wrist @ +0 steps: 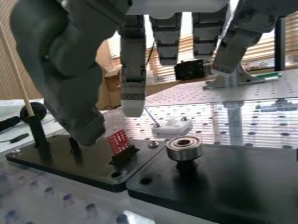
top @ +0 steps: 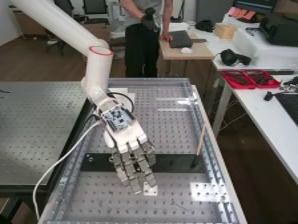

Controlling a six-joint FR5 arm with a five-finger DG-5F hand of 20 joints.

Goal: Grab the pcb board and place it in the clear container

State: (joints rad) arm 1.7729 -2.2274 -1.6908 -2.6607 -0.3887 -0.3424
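The hand (top: 136, 160) is positioned above the perforated table (top: 106, 200), over the dark strip that crosses it; in the high view it is pointed downward and toward the near end. The fingers (wrist: 133, 75) are extended side by side, and a gap is left between them and the thumb (wrist: 83, 122).

The pcb board (wrist: 118, 141), red with white marks, is noted in the wrist view. It is stood on edge, slightly tilted, with its lower edge seated in a black holder (wrist: 124, 157) on a dark plate (wrist: 86, 170). The thumb tip is seen near the board; the exact clearance cannot be judged.

On a second dark plate (wrist: 246, 175), set beside the first, a metal bearing (wrist: 184, 147) is carried on a short post. A white block (wrist: 173, 127) is placed on the perforated surface, clear of both plates. A thin wooden stick (top: 201, 140) is held nearly upright at the far right end of the dark strip, as seen in the high view. Red trays (top: 238, 84) are located on a separate white surface (top: 263, 117) to the right in that view.
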